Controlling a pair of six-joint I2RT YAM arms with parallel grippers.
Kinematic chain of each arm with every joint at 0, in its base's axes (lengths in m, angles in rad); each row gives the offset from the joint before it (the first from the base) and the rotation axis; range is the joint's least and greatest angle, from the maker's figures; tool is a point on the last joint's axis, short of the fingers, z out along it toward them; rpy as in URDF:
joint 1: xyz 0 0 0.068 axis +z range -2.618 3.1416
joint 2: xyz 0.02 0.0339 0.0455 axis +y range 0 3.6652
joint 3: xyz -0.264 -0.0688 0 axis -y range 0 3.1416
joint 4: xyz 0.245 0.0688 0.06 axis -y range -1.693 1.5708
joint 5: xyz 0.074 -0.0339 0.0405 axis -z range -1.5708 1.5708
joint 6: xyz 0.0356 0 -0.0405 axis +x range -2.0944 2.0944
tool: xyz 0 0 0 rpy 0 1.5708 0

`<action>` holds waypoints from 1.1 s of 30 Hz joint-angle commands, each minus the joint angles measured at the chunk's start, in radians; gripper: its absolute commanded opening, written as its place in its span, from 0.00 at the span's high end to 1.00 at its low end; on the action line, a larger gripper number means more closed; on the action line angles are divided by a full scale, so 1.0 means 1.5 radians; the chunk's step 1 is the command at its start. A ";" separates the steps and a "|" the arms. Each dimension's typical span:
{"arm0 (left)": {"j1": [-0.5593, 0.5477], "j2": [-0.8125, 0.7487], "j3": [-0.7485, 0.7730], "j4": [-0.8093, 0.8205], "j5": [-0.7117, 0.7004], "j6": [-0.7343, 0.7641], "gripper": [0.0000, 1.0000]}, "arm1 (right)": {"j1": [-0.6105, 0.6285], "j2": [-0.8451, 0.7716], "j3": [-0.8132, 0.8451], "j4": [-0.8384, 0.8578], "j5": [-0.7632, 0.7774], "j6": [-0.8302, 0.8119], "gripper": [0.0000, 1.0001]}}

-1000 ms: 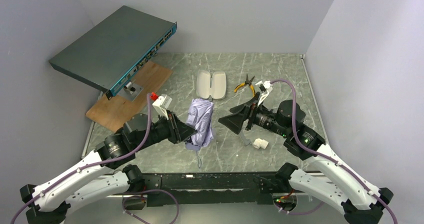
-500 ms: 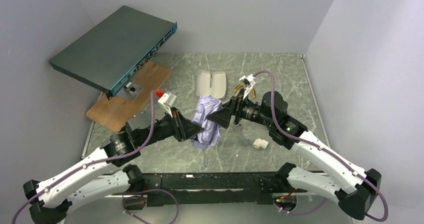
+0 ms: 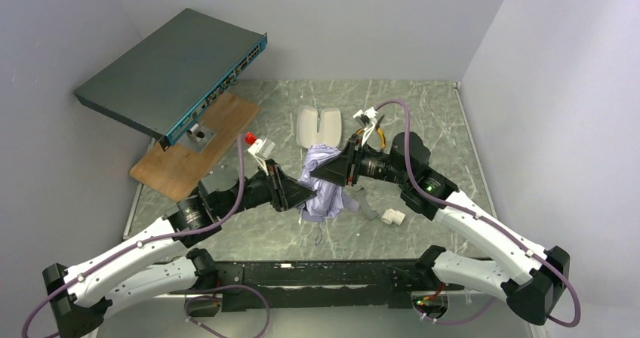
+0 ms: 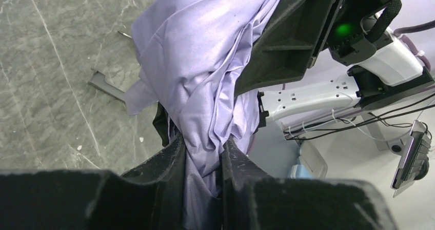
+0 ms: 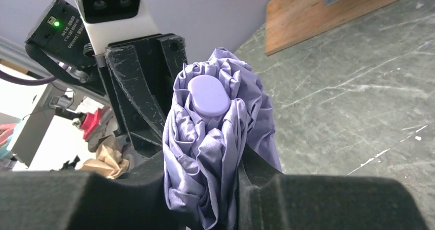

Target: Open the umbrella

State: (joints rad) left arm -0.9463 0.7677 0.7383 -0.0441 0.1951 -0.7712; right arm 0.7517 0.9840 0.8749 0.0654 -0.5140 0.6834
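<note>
Holds the furled pale lavender fabric umbrella [image 3: 326,191] off the grey marbled surface [image 3: 423,119], left gripper [image 4: 202,149] and right gripper [image 5: 202,162] both clamped on it, canopy not yet spread.

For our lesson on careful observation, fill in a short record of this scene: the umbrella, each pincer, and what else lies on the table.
Umbrella: folded, lavender fabric bunched, not yet open
Left pincer: shut on the umbrella's fabric
Right pincer: shut on the umbrella near its capped end
Also on table: beige case, pliers, white fitting, wooden board
</note>
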 commanded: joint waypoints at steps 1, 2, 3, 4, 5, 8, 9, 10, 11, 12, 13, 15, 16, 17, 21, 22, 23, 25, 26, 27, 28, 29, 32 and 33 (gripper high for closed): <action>-0.007 -0.008 0.029 0.038 0.016 0.015 0.58 | 0.001 0.003 0.051 -0.019 0.013 -0.032 1.00; -0.006 -0.011 0.028 0.031 0.003 0.016 0.37 | 0.001 0.001 0.059 -0.035 0.027 -0.036 1.00; -0.006 -0.016 0.023 0.013 -0.012 0.014 0.23 | 0.000 -0.001 0.069 -0.060 0.054 -0.040 1.00; -0.006 -0.023 0.013 0.014 -0.026 0.012 0.14 | 0.000 -0.001 0.079 -0.083 0.077 -0.040 1.00; -0.007 -0.030 0.001 0.018 -0.038 0.010 0.06 | 0.000 -0.001 0.090 -0.101 0.103 -0.036 1.00; -0.007 -0.043 -0.013 -0.002 -0.083 0.014 0.01 | -0.004 0.009 0.139 -0.168 0.177 -0.024 1.00; -0.009 -0.044 -0.011 -0.025 -0.106 0.016 0.01 | -0.008 0.014 0.162 -0.197 0.204 -0.020 1.00; -0.015 -0.047 -0.007 -0.044 -0.125 0.018 0.01 | -0.011 0.019 0.184 -0.222 0.232 -0.016 1.00; -0.025 -0.050 -0.004 -0.061 -0.156 0.023 0.01 | -0.015 0.023 0.204 -0.241 0.249 -0.013 1.00; -0.040 -0.053 -0.002 -0.075 -0.196 0.030 0.01 | -0.019 0.021 0.217 -0.245 0.257 -0.012 1.00; -0.057 -0.055 0.001 -0.081 -0.223 0.039 0.01 | -0.024 0.016 0.217 -0.239 0.260 -0.009 1.00; -0.092 -0.054 0.012 -0.103 -0.282 0.056 0.00 | -0.028 -0.011 0.201 -0.224 0.280 0.019 1.00; -0.108 -0.050 0.023 -0.117 -0.311 0.065 0.01 | -0.031 -0.027 0.184 -0.206 0.289 0.033 1.00; -0.125 -0.043 0.034 -0.133 -0.342 0.075 0.01 | -0.034 -0.042 0.166 -0.182 0.289 0.034 1.00; -0.221 -0.015 0.055 -0.118 -0.450 0.164 0.00 | -0.049 -0.048 0.181 -0.194 0.281 0.027 1.00; -0.249 -0.013 0.045 -0.088 -0.471 0.196 0.01 | -0.055 -0.035 0.205 -0.219 0.269 0.021 1.00; -0.256 -0.013 0.030 -0.056 -0.472 0.217 0.01 | -0.061 -0.023 0.226 -0.243 0.258 0.016 1.00; -0.254 -0.021 -0.004 0.008 -0.444 0.217 0.01 | -0.075 -0.006 0.249 -0.261 0.227 0.012 1.00; -0.251 -0.026 -0.021 0.040 -0.429 0.222 0.01 | -0.089 0.000 0.253 -0.265 0.209 0.016 0.95; -0.248 -0.029 -0.028 0.062 -0.413 0.233 0.01 | -0.098 0.005 0.257 -0.270 0.198 0.029 0.96; -0.248 -0.030 -0.028 0.068 -0.406 0.243 0.01 | -0.110 0.009 0.258 -0.273 0.185 0.040 1.00; -0.248 -0.030 -0.019 0.059 -0.404 0.256 0.01 | -0.121 0.015 0.260 -0.280 0.177 0.052 1.00; -0.249 -0.024 -0.011 0.051 -0.403 0.294 0.04 | -0.153 0.032 0.267 -0.303 0.152 0.089 1.00; -0.250 -0.020 -0.013 0.055 -0.407 0.309 0.04 | -0.161 0.038 0.271 -0.310 0.144 0.102 1.00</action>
State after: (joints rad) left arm -1.3178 0.7364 0.7021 -0.0528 -0.4011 -0.4206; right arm 0.5545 1.0241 1.2129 -0.3946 -0.2180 0.7425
